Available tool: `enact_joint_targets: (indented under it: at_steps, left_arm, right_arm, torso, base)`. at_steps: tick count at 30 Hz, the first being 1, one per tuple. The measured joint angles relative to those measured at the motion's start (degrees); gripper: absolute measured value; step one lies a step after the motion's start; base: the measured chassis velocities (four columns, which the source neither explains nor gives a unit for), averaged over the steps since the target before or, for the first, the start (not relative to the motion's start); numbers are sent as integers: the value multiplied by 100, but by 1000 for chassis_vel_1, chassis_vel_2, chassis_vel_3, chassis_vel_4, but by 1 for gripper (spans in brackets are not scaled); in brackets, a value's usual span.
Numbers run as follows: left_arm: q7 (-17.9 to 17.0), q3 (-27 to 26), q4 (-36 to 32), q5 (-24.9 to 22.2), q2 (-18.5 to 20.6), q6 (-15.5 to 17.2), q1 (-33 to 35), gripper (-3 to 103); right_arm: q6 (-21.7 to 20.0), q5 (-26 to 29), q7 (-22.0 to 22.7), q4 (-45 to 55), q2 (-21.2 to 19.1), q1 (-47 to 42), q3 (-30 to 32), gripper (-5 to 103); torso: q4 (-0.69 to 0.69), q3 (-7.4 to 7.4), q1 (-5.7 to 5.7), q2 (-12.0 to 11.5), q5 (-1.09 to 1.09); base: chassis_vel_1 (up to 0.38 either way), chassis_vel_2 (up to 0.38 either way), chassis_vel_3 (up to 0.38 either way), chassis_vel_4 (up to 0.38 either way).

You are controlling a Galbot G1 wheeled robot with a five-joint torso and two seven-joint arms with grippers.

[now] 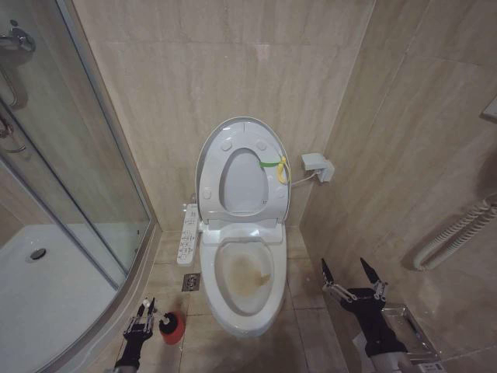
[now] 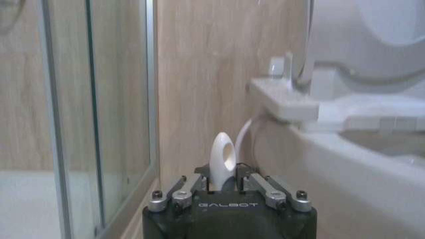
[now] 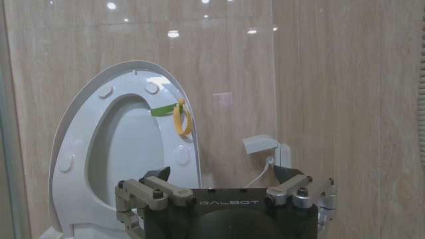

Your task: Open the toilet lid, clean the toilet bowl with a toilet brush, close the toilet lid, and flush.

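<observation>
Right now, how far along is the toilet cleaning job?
Done: the toilet lid stands open against the wall. In hand: the left gripper is low beside the bowl with its fingers shut on the toilet brush handle, the brush in its red holder. Left: the toilet bowl shows brownish staining, so scrubbing, closing the lid and flushing remain. The right gripper hangs open to the bowl's right.

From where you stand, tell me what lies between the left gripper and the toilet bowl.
In the head view, the red cup holder stands on the floor tiles between the left gripper and the toilet bowl, close beside the gripper.
</observation>
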Motion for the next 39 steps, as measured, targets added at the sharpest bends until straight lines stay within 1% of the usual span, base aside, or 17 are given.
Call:
enact_joint_targets:
  at_steps: [1, 4, 6, 9, 10, 13, 14, 17, 19, 23, 28, 30, 31, 34, 36, 38, 39]
  left_arm:
    - [0, 0, 0, 0, 0, 0, 0, 24]
    - [18, -59, -622, -43, 5, -61, 408, 24]
    - [33, -62, -782, -53, 5, -88, 508, 24]
    - [192, -64, -1463, -38, -44, -208, 933, 24]
    - [192, -64, -1463, -38, -44, -208, 933, 24]
    - [326, -62, -2109, 9, -111, -277, 1347, 24]
    - [326, -62, -2109, 9, -111, -277, 1347, 24]
    - [441, -58, -2629, 52, -144, -324, 1687, 24]
    - [449, -58, -2742, 117, -160, -336, 1759, 24]
    - [621, -56, -3080, 504, -244, -584, 1986, 24]
    - [826, -16, -3357, 533, -250, -635, 2138, 24]
    - [1071, 1, -3536, 266, -199, -637, 2226, 24]
    - [1071, 1, -3536, 266, -199, -637, 2226, 24]
    - [1510, 14, -3788, -294, -103, -637, 2370, 24]
    - [1590, 13, -3856, -393, -88, -637, 2401, 24]
    - [1937, -24, -4128, -631, -49, -636, 2537, 24]
    - [1937, -24, -4128, -631, -49, -636, 2537, 24]
  right_arm:
    - [0, 0, 0, 0, 0, 0, 0, 100]
    - [0, 0, 0, 0, 0, 0, 0, 100]
    - [0, 0, 0, 0, 0, 0, 0, 100]
    - [0, 0, 1, 0, 0, 0, 0, 100]
    - [0, 0, 1, 0, 0, 0, 0, 100]
    - [0, 0, 0, 0, 0, 0, 0, 100]
    - [0, 0, 0, 0, 0, 0, 0, 100]
    - [0, 0, 0, 0, 0, 0, 0, 100]
    - [0, 0, 0, 0, 0, 0, 0, 100]
    - [0, 0, 0, 0, 0, 0, 0, 100]
    - [0, 0, 0, 0, 0, 0, 0, 100]
    - [0, 0, 0, 0, 0, 0, 0, 100]
    - [0, 0, 0, 0, 0, 0, 0, 100]
    - [0, 0, 0, 0, 0, 0, 0, 100]
    - [0, 0, 0, 0, 0, 0, 0, 100]
    - [0, 0, 0, 0, 0, 0, 0, 100]
    - [0, 0, 0, 0, 0, 0, 0, 100]
  torso:
    - [0, 0, 0, 0, 0]
    - [1, 0, 0, 0, 0]
    - [0, 0, 0, 0, 0]
    - [1, 0, 0, 0, 0]
    - [1, 0, 0, 0, 0]
    - [1, 0, 0, 0, 1]
    - [1, 0, 0, 0, 1]
    - [1, 0, 0, 0, 2]
    - [1, 0, 0, 0, 2]
    - [1, 0, 0, 0, 1]
    - [1, 0, 0, 0, 0]
    - [0, 0, 0, 0, 1]
    - [0, 0, 0, 0, 1]
    - [1, 0, 0, 0, 0]
    - [1, 0, 0, 0, 0]
    - [0, 0, 0, 0, 1]
    - [0, 0, 0, 0, 1]
  base:
    - [0, 0, 0, 0]
    - [0, 0, 0, 0]
    - [0, 0, 0, 0]
    - [0, 0, 0, 0]
    - [0, 0, 0, 0]
    - [0, 0, 0, 0]
    - [0, 0, 0, 0]
    - [0, 0, 0, 0]
    - [0, 0, 0, 0]
    - [0, 0, 0, 0]
    - [0, 0, 0, 0]
    - [0, 0, 0, 0]
    - [0, 0, 0, 0]
    - [0, 0, 0, 0]
    - [0, 0, 0, 0]
    - [0, 0, 0, 0]
    - [0, 0, 0, 0]
